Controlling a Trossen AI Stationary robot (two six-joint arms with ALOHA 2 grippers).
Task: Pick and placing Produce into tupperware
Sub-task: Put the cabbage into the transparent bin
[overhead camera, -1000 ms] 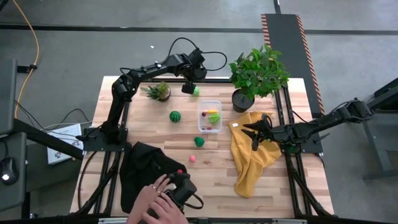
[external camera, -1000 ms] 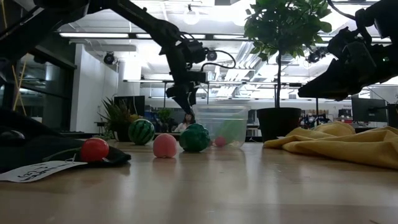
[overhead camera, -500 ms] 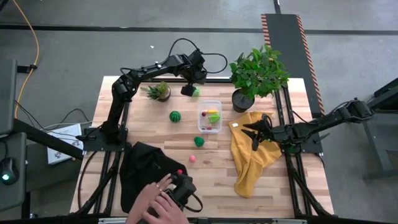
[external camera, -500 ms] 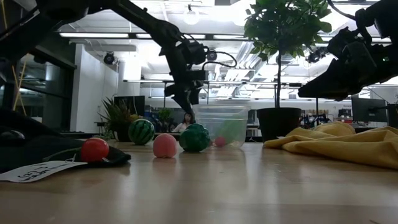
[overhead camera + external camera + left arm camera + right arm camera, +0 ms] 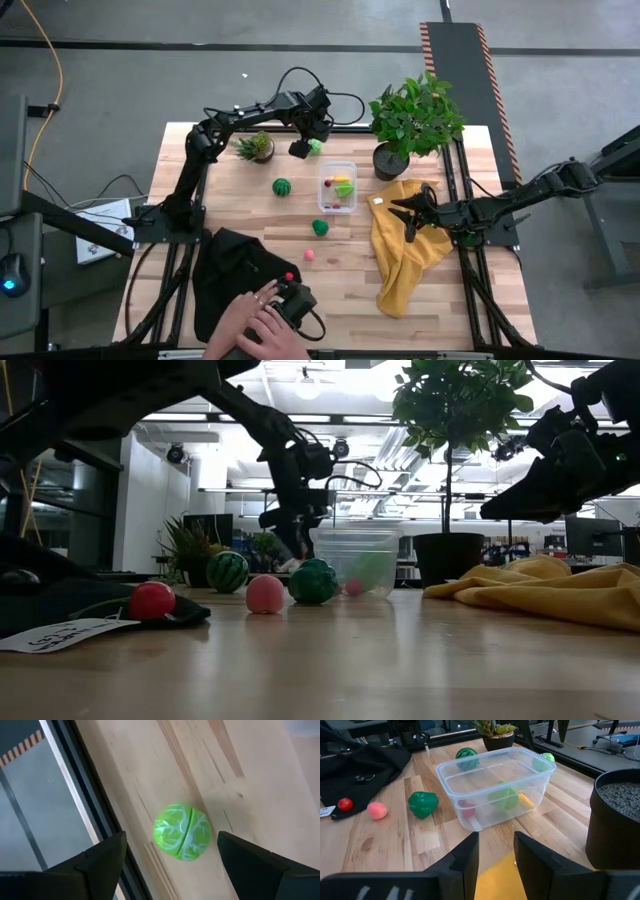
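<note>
Left wrist view shows the left gripper (image 5: 170, 865) with its jaws spread wide above the wooden table (image 5: 250, 795), and the light-green leafy ball (image 5: 182, 831) lying on the boards between the two fingers (image 5: 102, 857), closer to neither, touched by neither. From above, that same gripper (image 5: 300, 148) hangs at the far edge of the table, with the leafy ball (image 5: 315, 146) just beside it and a small spiky potted plant (image 5: 256, 147) on its other side.

The tupperware (image 5: 337, 187) sits a short way in front of those jaws, nearer the table's middle, and already holds a yellow piece (image 5: 343, 181) and some small red bits, though what else lies inside is hard to make out from overhead. Outside it lie the striped melon (image 5: 283, 187), a dark-green piece (image 5: 320, 228) and a pink ball (image 5: 309, 255).

The right gripper (image 5: 410, 215) hovers over the yellow cloth (image 5: 405, 255), jaws parted with nothing between them; in its own wrist view the container (image 5: 496, 785) stands straight ahead of its fingers (image 5: 460, 862). A large potted plant (image 5: 412, 120) stands beyond it.

At the near edge a person's hand (image 5: 255, 325) rests on a black device on the black cloth (image 5: 235, 270), with a tiny red ball (image 5: 290, 277) beside it.
</note>
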